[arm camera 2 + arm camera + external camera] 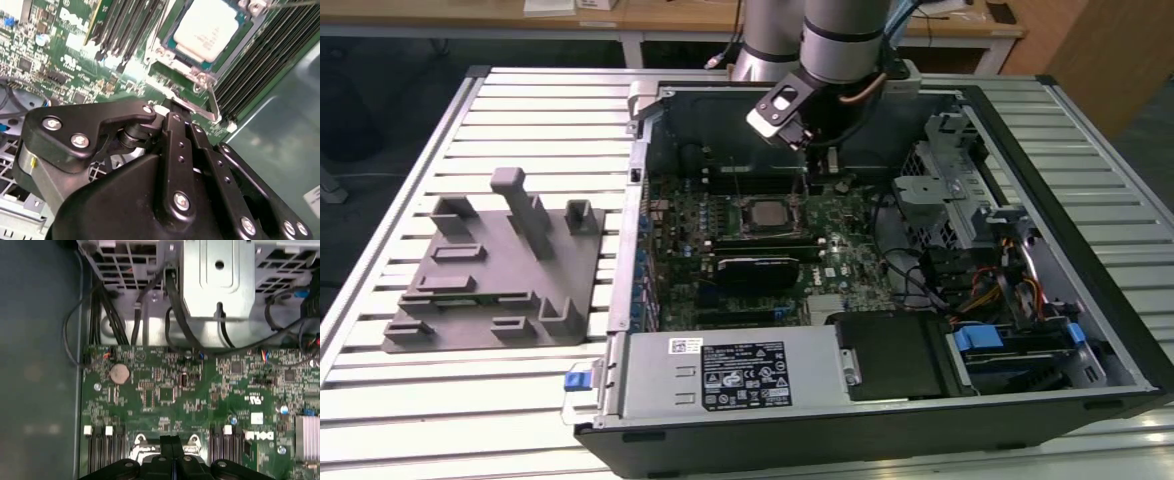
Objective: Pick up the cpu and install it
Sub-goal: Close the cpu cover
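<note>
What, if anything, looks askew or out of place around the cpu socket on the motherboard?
Nothing stands out. The cpu lies flat and square inside its socket frame on the motherboard, with no visible corner lifted. The gripper is shut, holds nothing and is poised at the socket's edge.
</note>
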Motion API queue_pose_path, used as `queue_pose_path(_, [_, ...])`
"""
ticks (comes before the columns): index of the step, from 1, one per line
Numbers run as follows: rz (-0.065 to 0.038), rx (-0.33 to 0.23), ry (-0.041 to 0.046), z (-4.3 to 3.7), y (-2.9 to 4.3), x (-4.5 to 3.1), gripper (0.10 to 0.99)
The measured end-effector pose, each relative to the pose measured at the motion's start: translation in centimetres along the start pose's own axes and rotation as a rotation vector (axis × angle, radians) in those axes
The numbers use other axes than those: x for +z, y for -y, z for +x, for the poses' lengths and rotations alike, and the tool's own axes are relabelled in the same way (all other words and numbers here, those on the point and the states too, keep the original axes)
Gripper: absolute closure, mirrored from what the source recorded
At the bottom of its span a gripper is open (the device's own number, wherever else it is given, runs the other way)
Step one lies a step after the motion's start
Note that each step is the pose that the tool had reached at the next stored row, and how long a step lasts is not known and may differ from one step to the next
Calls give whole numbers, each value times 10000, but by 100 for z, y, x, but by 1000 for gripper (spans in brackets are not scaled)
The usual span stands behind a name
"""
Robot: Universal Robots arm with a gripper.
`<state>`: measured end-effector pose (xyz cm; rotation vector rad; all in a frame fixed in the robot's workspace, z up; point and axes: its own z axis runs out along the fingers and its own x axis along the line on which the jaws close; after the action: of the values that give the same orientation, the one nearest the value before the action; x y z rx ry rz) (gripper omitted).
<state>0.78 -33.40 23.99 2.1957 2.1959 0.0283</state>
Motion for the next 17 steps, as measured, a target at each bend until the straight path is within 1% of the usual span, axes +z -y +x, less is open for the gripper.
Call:
queue_pose_path(8, [0,1,-1,0,97,9,980])
queue_pose_path(12, [0,-1,-1,0,121,20,980])
queue_pose_path(17, [0,-1,-2,1,162,52,980])
